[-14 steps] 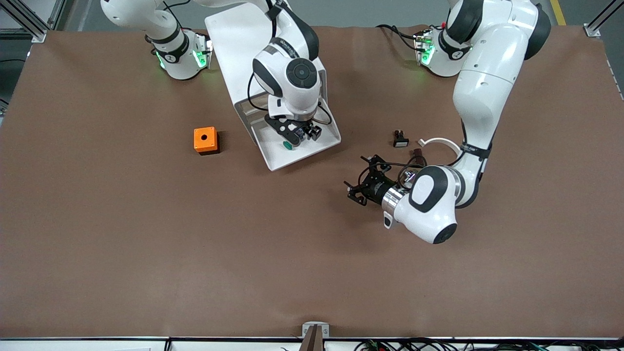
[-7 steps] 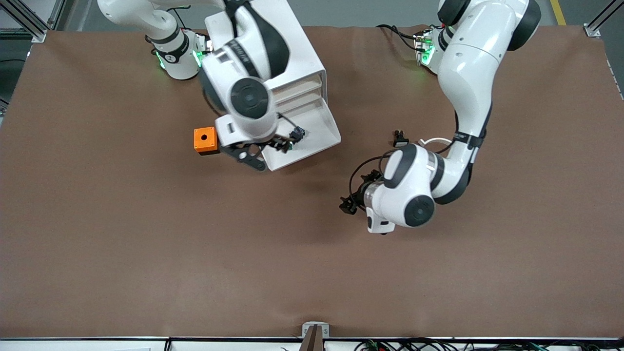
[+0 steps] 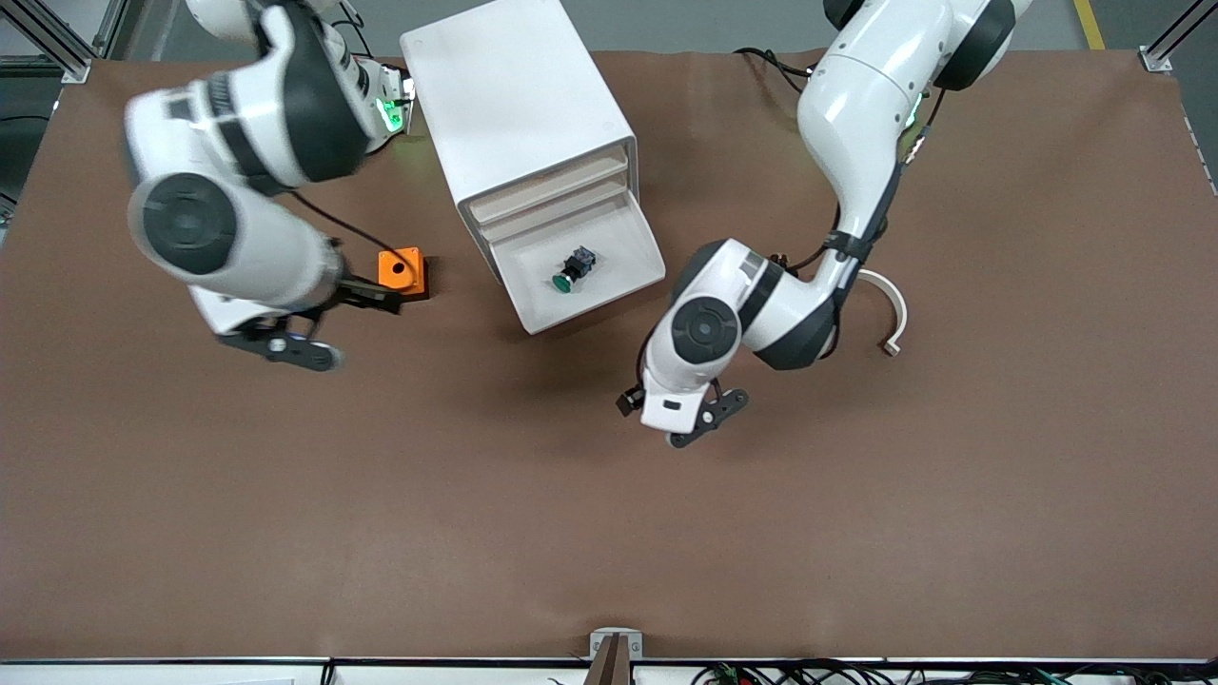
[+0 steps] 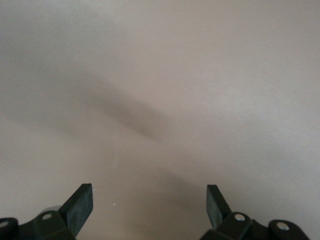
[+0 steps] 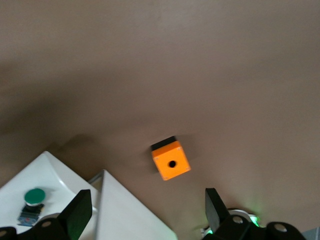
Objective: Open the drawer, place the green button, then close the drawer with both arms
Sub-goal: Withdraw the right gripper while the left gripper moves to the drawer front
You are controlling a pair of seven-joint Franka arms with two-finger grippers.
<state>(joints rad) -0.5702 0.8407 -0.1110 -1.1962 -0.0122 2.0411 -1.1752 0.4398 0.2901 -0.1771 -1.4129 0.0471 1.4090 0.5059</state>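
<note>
The button (image 3: 569, 271), with its green cap and black-and-blue body, lies in the open bottom drawer (image 3: 609, 287) of the white cabinet (image 3: 519, 95). It also shows in the right wrist view (image 5: 34, 198). My right gripper (image 3: 328, 322) is open and empty, up over the table beside the orange cube, toward the right arm's end; its own view (image 5: 145, 210) shows it open too. My left gripper (image 3: 671, 419) is open and empty over bare table in front of the open drawer. Its own view (image 4: 150, 205) shows only table between the fingers.
An orange cube with a round hole (image 3: 401, 273) stands beside the cabinet toward the right arm's end, and shows in the right wrist view (image 5: 171, 163). A white curved piece (image 3: 892, 309) lies by the left arm. The two upper drawers are shut.
My right gripper has left the drawer without the button and swung up and away past the orange cube. My left hand has turned and moved to in front of the drawer.
</note>
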